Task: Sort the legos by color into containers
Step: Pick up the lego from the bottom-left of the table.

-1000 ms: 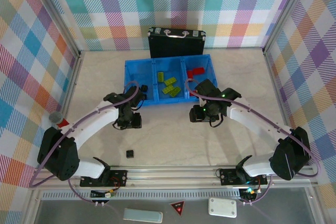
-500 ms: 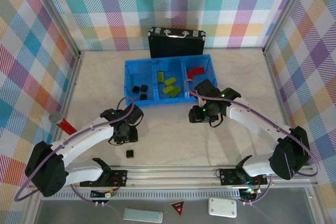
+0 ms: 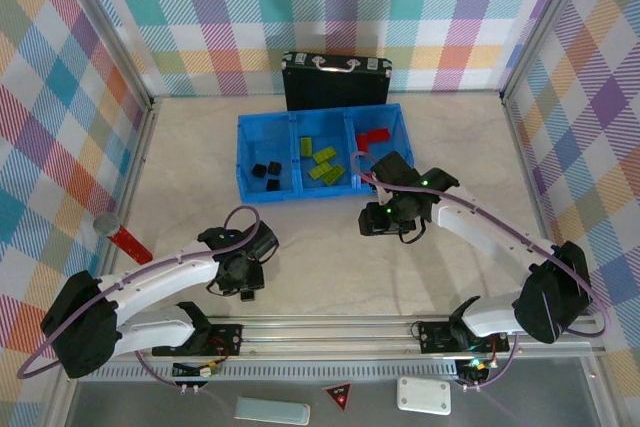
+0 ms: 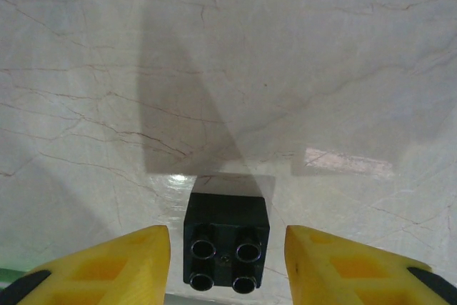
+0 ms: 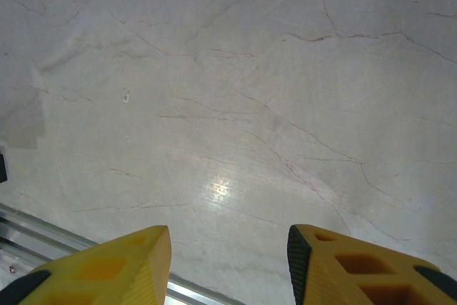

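**A:** So, the left gripper (image 4: 227,232): how do its jaws stand?

**B:** Parted. A small black square plastic brick (image 4: 226,251) sits between the yellow fingers (image 4: 136,266), with a sliver of the pale marble-patterned table (image 4: 300,62) showing on each side. Nothing is gripped yet.

**A:** And a second ago?

**B:** That arm was up by the front wall of the bright-blue plastic tray (image 3: 300,195). It has since swung back toward the near edge and come down over this stray brick, its jaws easing slightly wider on the way.

**A:** The right gripper (image 5: 228,237)?

**B:** It hasn't moved. Its jaws are apart with only bare table between them. From above it hangs just in front of the tray's right end.

**A:** What's in the tray?

**B:** Three black bricks (image 3: 266,172) are in the left compartment. The lime-green flat bricks (image 3: 322,162) are in the middle one and the red flat bricks (image 3: 375,135) are in the right one. Behind the tray stands a black case with metal handles (image 3: 335,82).

**A:** Meaning?

**B:** I'd say sorting is nearly done, since this looks like the last loose piece on the table. The next step is probably to close squarely on its flat sides, lift it, and carry it to the left compartment. A grip that is off-centre could nudge the brick away.
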